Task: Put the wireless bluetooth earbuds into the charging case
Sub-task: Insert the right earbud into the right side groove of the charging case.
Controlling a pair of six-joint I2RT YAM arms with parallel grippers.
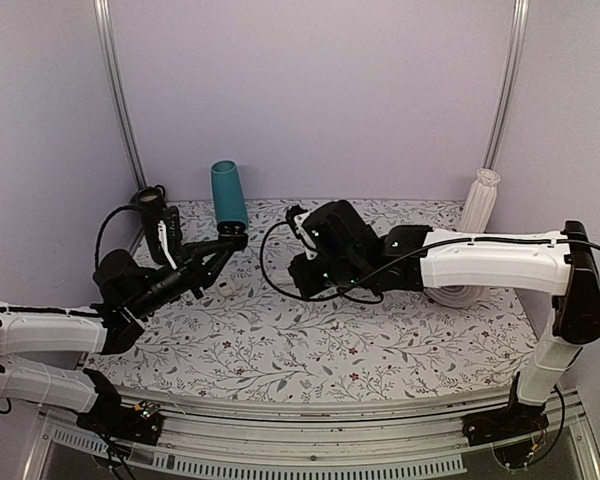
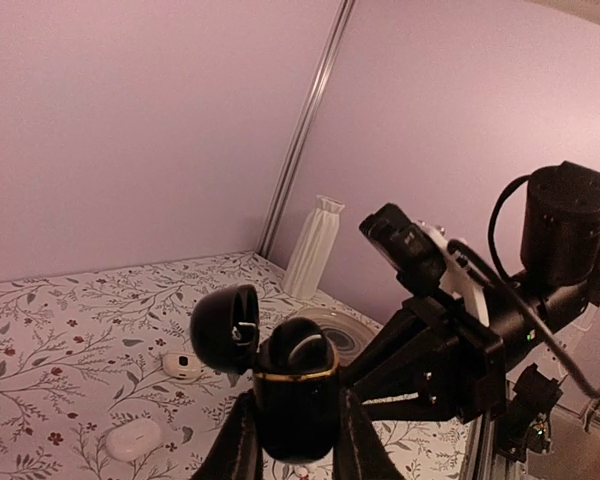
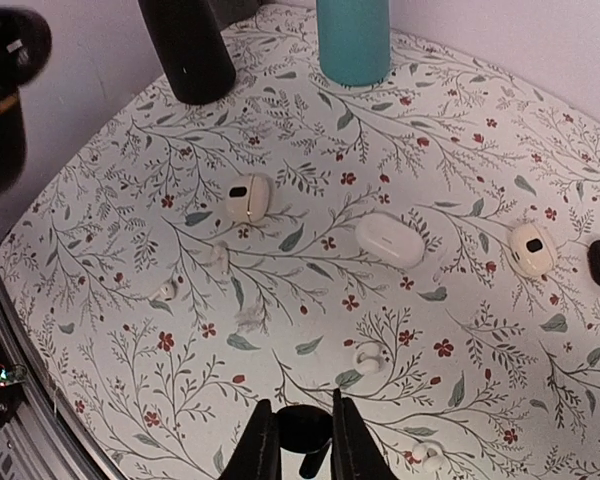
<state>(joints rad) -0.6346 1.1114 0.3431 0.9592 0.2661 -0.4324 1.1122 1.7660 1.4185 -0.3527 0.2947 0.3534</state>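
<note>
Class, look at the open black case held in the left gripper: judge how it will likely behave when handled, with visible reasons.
The charging case looks glossy and rounded, so it may slip or twist in the left gripper. Its lid hangs open on a hinge, so a jolt could probably swing it. Being small, it is likely light.

In the left wrist view the lower part of the charging case (image 2: 295,370) is hidden between the fingers of the left gripper (image 2: 298,402), and its dark inside is too dim to read. In the right wrist view the bottom edge cuts off the earbud (image 3: 305,430) in the right gripper (image 3: 302,405) — its shape is unclear. The top edge crops the teal cylinder (image 3: 353,35) and the black cylinder (image 3: 185,45).
</note>
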